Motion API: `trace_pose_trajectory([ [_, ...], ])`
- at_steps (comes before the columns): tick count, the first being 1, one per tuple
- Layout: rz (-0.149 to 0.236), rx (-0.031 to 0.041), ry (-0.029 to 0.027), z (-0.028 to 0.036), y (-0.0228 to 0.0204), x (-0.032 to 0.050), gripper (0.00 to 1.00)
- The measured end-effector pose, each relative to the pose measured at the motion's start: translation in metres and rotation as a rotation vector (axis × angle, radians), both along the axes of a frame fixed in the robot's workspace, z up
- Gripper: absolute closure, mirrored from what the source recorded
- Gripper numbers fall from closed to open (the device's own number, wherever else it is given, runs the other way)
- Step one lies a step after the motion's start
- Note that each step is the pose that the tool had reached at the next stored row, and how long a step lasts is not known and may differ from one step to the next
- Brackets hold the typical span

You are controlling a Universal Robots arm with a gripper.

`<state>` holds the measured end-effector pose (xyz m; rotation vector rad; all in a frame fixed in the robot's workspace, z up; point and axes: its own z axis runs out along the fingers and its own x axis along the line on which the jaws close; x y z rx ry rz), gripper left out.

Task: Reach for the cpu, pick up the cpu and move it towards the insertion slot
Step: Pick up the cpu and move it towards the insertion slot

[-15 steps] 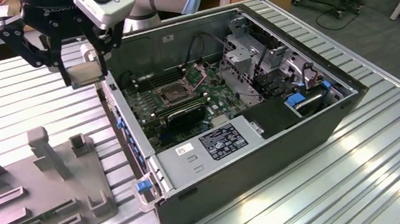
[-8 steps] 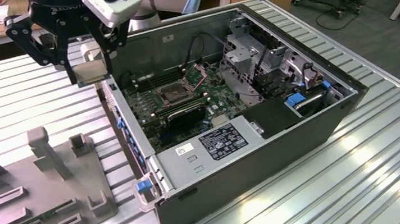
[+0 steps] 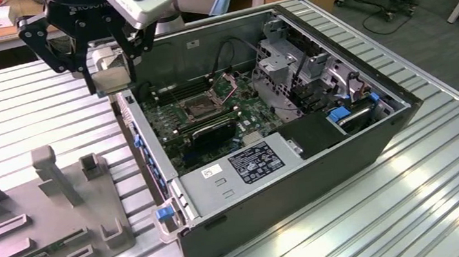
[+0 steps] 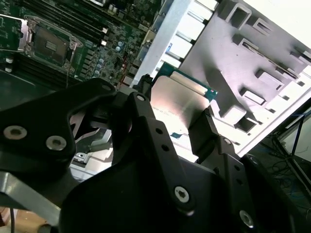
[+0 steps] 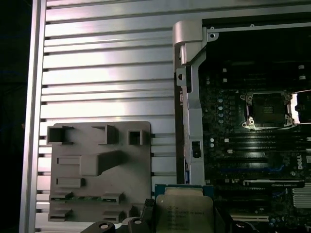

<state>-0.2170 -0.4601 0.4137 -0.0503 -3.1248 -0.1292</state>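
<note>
In the exterior view, we see the gripper point(image 3: 111, 74) pinching the cpu point(image 3: 111, 79) above the left wall of the open computer case point(image 3: 302, 159); the insertion slot point(image 3: 199, 109) lies inside, toward that view's right and lower.

In the second wrist view, the chip point(image 4: 177, 104) sits clamped between the fingers point(image 4: 206, 128), the socket point(image 4: 48, 46) well apart across the board.

In the first wrist view, the chip point(image 5: 183, 208) hangs over the case edge, the socket point(image 5: 267, 109) beyond it on the motherboard point(image 5: 233, 160), while the grey holder tray point(image 5: 97, 170) rests on the table point(image 5: 107, 63) on the chip's other side.

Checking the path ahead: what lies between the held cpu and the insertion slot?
In the first wrist view, the case's metal edge rail and green motherboard lie between the cpu and the insertion slot.
</note>
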Motion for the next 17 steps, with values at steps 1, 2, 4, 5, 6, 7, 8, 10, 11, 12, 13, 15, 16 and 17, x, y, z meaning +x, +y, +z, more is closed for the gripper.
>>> trace_pose_trajectory([
  [1,0.0,-0.0001,0.0,0.0,0.0,0.0011,0.46],
  [2,0.0,0.0,0.0,0.0,0.0,0.0023,0.46],
  [4,0.0,-0.0001,0.0,-0.0001,0.0,0.0046,0.46],
  [5,0.0,0.0,0.0,-0.0001,0.0001,0.0058,0.46],
  [6,0.0,-0.0001,0.0001,-0.0001,0.0001,0.007,0.46],
  [7,0.0,0.0,0.0,-0.0002,0.0001,0.0081,0.46],
  [8,0.0,-0.0001,0.0001,-0.0002,0.0001,0.0093,0.46],
  [10,0.0,-0.0001,0.0001,-0.0002,0.0001,0.0116,0.46],
  [11,0.0,-0.0001,0.0001,-0.0002,0.0002,0.0127,0.46],
  [12,0.0,-0.0002,0.0001,-0.0003,0.0002,0.0139,0.46],
  [13,0.0,-0.0001,0.0,-0.0003,0.0002,0.015,0.46],
  [15,0.0,-0.0001,0.0,-0.0004,0.0002,0.0171,0.46],
  [16,0.0,-0.0001,0.0,-0.0004,0.0002,0.0182,0.46],
  [17,0.0,-0.0001,0.0001,-0.0004,0.0002,0.0192,0.46],
])
